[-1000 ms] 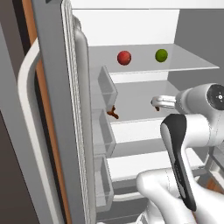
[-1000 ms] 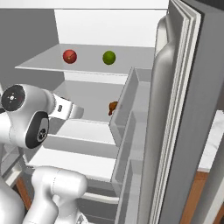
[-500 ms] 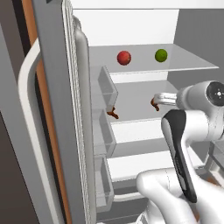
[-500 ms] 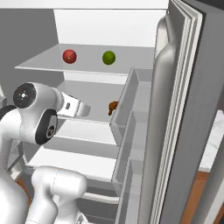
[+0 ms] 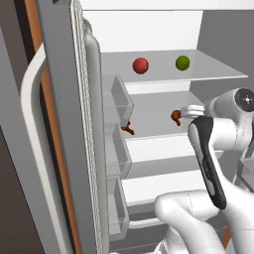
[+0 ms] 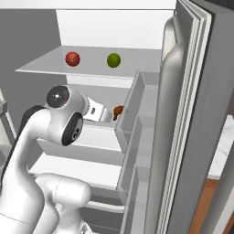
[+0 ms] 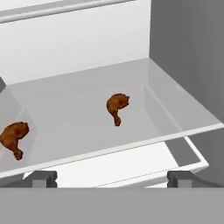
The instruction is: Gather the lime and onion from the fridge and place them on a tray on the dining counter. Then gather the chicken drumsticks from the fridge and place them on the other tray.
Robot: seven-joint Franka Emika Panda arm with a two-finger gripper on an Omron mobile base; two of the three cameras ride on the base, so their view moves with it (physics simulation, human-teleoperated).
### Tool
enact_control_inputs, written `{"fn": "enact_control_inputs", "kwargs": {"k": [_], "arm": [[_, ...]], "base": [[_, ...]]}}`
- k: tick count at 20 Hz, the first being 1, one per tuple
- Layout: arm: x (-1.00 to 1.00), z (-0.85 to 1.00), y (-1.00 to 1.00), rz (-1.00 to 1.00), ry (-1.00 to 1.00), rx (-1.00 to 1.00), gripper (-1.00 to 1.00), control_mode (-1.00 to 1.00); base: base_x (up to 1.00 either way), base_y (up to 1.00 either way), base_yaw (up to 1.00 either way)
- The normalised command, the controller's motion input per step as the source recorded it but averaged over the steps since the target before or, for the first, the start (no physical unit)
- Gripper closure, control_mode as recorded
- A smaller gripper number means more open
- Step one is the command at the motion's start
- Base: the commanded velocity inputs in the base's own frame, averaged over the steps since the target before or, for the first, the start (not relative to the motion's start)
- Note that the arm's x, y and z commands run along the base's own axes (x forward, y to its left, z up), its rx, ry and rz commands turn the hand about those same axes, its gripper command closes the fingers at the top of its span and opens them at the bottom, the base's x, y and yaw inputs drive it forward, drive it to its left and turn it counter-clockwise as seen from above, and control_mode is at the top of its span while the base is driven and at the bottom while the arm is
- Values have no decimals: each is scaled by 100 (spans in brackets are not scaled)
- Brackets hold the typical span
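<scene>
**Reaching into the open fridge with jaws spread, drumsticks on the middle shelf**

Left base view: the fridge [image 5: 59, 124] stands open, its door filling the left side. The onion [image 5: 141, 65] and the lime [image 5: 182, 62] sit apart on the upper shelf, onion to the left. One shelf lower lie two chicken drumsticks [image 5: 175, 116]; one is near the door bins, the other just beside the front of the arm's hand.

Right base view: the arm bends in from the lower left toward the middle shelf. Onion [image 6: 72, 58] and lime [image 6: 114, 60] rest above it. One drumstick [image 6: 118, 111] shows just past the hand, beside the door bin.

Hand view: the gripper [image 7: 111, 178] is spread wide and holds nothing, its two dark tips well apart. Both drumsticks [image 7: 117, 106] lie on the white shelf beyond the tips, untouched, one central, one at the left edge.
</scene>
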Motion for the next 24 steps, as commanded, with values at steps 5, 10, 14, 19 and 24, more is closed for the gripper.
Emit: {"fn": "enact_control_inputs", "kwargs": {"k": [5, 10, 14, 19, 24], "arm": [[43, -34, -15, 0, 5, 0, -100, -100], [60, -29, -2, 0, 11, 0, -100, -100], [35, -1, 0, 0, 0, 0, -100, -100], [54, -6, 0, 0, 7, 0, -100, -100], [53, -14, 0, 0, 7, 0, -100, -100]], "base": [[0, 0, 0], [0, 0, 0], [0, 0, 0], [0, 0, 0], [0, 0, 0]]}}
